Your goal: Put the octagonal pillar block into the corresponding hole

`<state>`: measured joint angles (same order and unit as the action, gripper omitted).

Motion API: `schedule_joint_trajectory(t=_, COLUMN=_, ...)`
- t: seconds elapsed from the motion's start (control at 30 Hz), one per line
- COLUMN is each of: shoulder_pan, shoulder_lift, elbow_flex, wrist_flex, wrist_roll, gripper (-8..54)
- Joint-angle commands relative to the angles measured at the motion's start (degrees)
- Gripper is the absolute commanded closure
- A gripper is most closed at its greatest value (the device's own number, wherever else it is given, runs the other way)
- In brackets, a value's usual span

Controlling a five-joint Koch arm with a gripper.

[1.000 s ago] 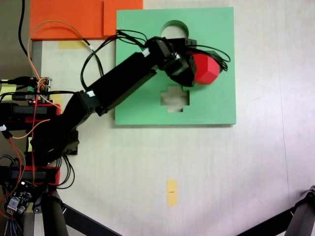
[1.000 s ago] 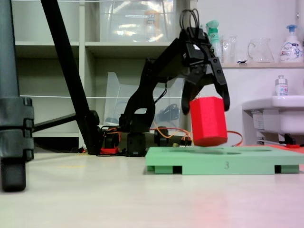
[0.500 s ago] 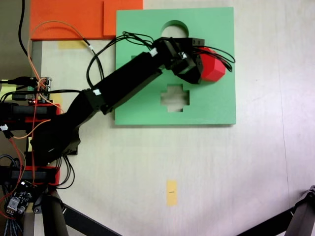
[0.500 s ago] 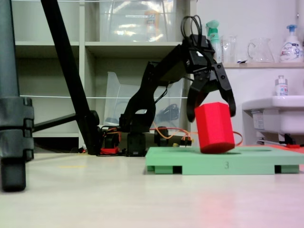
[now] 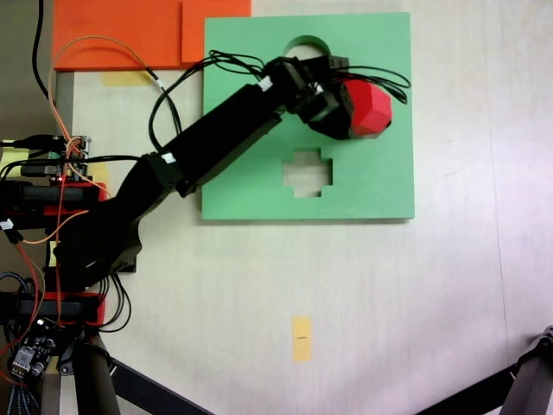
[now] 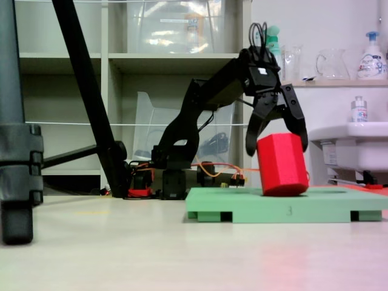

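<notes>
The small bright red eight-sided block (image 6: pixel 282 165) is gripped, tilted, by the black jaws over the square green foam board (image 5: pixel 380 186), apparently being lowered; squaring over its eight-sided cut-out seems needed next.

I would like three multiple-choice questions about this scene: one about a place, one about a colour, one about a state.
1. Where is the octagonal pillar block?
A. on the bare table
B. over the green foam board
C. on the orange board

2. What colour is the block?
A. blue
B. yellow
C. red

3. How does the block stand in the side-on fixed view?
A. tilted
B. upright
C. lying flat

Answers: 1 B, the board lies beneath it in both fixed views. 2 C, it is bright red. 3 A, it leans while the gripper straddles its top.
</notes>
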<state>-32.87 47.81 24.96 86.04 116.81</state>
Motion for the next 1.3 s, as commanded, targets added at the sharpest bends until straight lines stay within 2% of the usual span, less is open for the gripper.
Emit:
schedule_joint_trajectory(t=0.0, shoulder_pan=-0.8, shoulder_lift=1.8, elbow_flex=-2.9, wrist_flex=1.7, wrist_roll=-1.0, gripper=26.3)
schedule_joint_trajectory(t=0.37, shoulder_pan=-0.5, shoulder_lift=-0.1, elbow_flex=-2.8, wrist_flex=4.6, wrist_roll=-0.6, gripper=26.2)
schedule_joint_trajectory(t=0.63, shoulder_pan=0.2, shoulder_lift=-2.4, elbow_flex=-3.0, wrist_flex=2.7, wrist_roll=7.1, gripper=26.2)
schedule_joint_trajectory(t=1.27, shoulder_pan=2.3, shoulder_lift=-2.9, elbow_flex=-6.2, wrist_flex=-5.3, wrist_roll=5.7, gripper=26.1)
